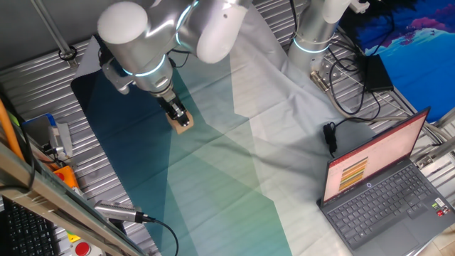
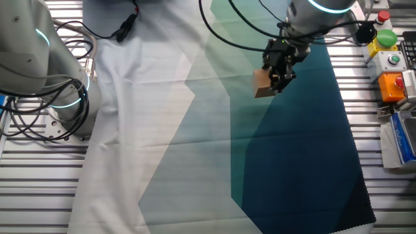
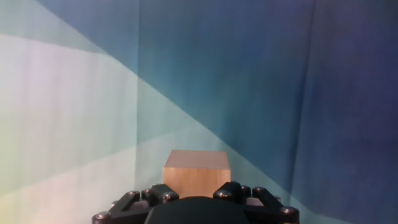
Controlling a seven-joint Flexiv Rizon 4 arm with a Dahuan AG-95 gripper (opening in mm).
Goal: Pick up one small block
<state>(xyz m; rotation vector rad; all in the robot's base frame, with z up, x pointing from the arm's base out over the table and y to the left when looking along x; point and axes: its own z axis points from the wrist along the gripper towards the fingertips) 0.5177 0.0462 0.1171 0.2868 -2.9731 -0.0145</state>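
Gripper [image 1: 179,116] fingers are clenched on one small block [image 1: 184,124], a plain tan wooden cube, held over the teal-and-white patterned cloth [image 1: 234,178] that covers the table; whether it touches the cloth cannot be told. In the hand view the cube [image 3: 197,173] sits squarely between the two black fingers. One open laptop [image 1: 384,188] rests at the cloth's edge, and a second robot arm's base [image 2: 55,78] stands well apart.

I see my arm [image 1: 153,35] angled down, gripper [image 2: 278,73] fingers closed on the small block [image 2: 262,83].
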